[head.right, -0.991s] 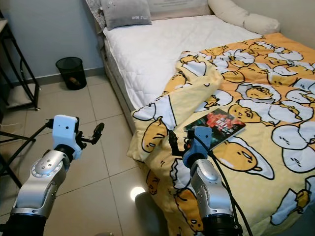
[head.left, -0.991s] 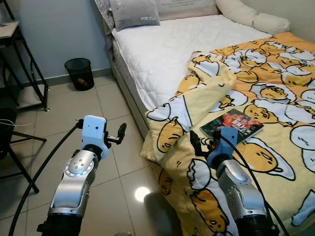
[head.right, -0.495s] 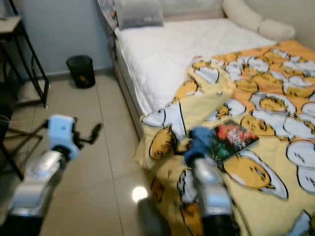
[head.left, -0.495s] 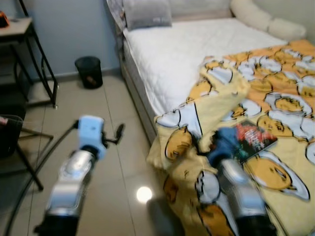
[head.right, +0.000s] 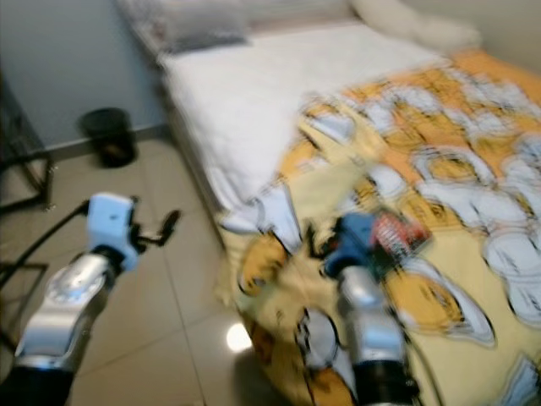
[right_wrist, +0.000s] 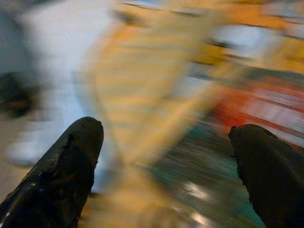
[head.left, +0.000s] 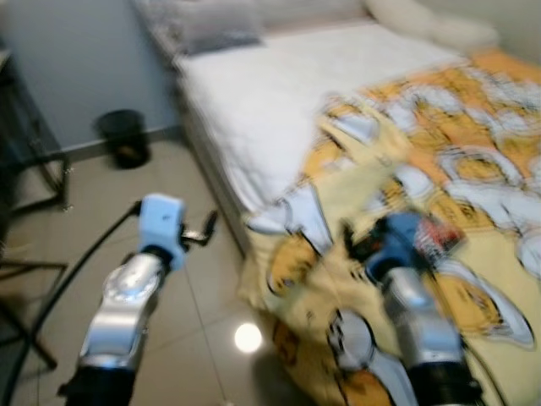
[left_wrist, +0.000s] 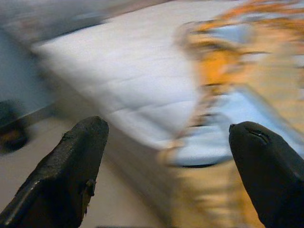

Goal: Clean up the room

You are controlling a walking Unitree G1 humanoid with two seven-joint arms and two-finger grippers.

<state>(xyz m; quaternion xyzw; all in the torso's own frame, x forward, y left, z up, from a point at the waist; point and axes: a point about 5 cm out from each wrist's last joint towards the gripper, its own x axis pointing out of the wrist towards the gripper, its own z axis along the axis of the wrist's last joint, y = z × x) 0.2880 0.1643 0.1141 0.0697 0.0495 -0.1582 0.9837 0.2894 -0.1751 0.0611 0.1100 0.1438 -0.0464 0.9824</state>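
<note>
All views are blurred. The right gripper (right_wrist: 166, 156) is held with fingers spread wide, the book (head.left: 435, 239) just beyond them on the yellow blanket (head.left: 473, 152). The left gripper (left_wrist: 168, 156) is likewise spread, over the floor (head.left: 194, 296) beside the bed (head.left: 270, 93).

Home bedroom: bed (head.left: 279, 101) w/ cartoon blanket (head.left: 473, 152), pillow (head.left: 215, 25), tiled floor (head.left: 194, 288), bin (head.left: 121, 135).

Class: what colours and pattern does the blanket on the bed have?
The blanket is yellow-orange with a repeated white-and-yellow cartoon egg pattern, clearest in the left eye view.
</note>
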